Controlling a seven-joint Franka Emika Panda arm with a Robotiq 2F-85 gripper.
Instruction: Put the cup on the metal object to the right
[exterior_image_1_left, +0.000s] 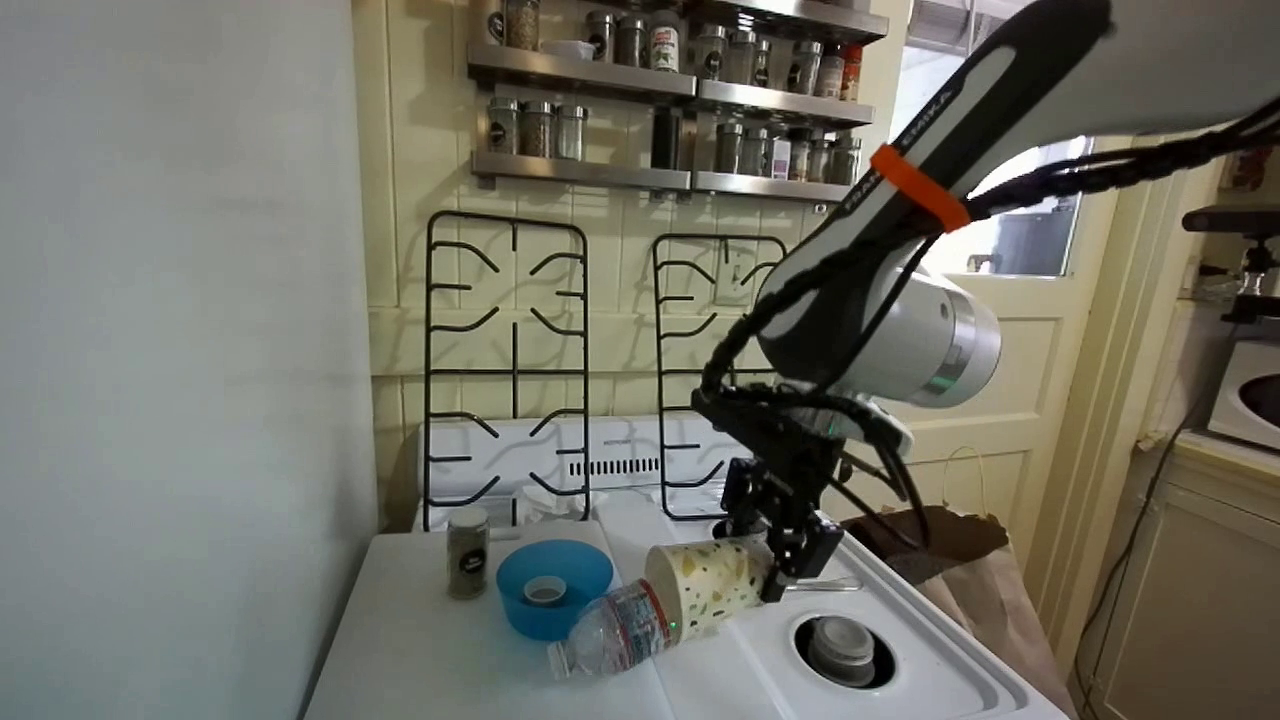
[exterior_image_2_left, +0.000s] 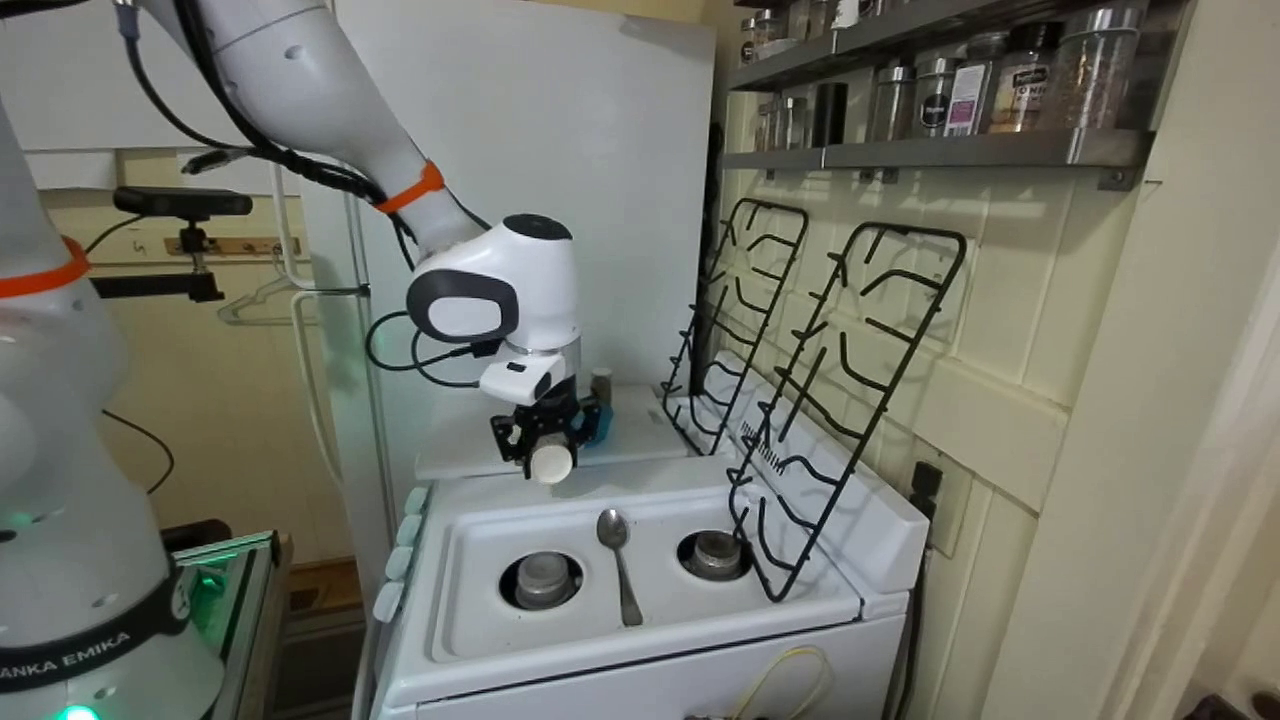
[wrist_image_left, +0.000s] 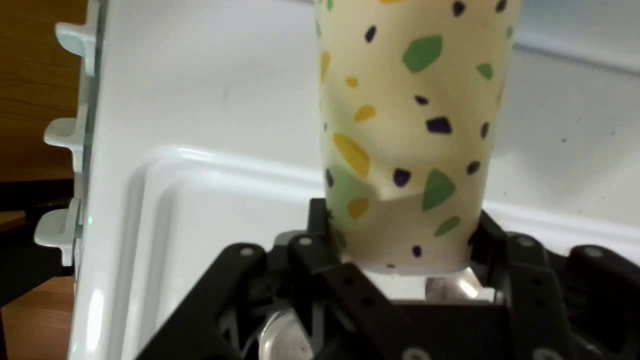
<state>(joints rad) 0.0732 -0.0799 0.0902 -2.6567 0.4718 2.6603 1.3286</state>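
Fingers (wrist_image_left: 318, 225) tight around the speckled cup (wrist_image_left: 415, 145), "EMIKA" in capitals on the arm (exterior_image_1_left: 955, 125)

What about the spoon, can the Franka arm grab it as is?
Likely not: the jaws are shut on the cup. Nothing seems to cover the spoon, so freeing the jaws might suffice.

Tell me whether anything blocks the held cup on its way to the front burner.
Nothing visible stands between the speckled cup, held in the gripper, and the front burner; the metal spoon lies off to the side, between it and the rear burner.
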